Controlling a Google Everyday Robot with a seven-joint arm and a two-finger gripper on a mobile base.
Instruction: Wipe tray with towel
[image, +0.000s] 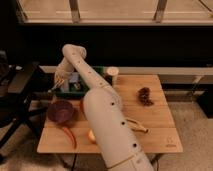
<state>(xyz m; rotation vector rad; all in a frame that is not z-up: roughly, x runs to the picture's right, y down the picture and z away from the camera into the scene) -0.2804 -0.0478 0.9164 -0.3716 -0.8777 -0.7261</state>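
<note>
My gripper (58, 81) is at the left end of the tray (70, 93), low over its rim. It is shut, but I cannot tell whether it has hold of anything. The green tray sits at the table's (160, 131) back left corner. A pale patch (75, 78) shows inside the tray; I cannot tell whether it is the towel. A cup (112, 73) stands just beside the tray's right end. A purple bowl (60, 111) is near the tray's front. A banana (136, 126) lies well apart, by my arm (102, 110).
</note>
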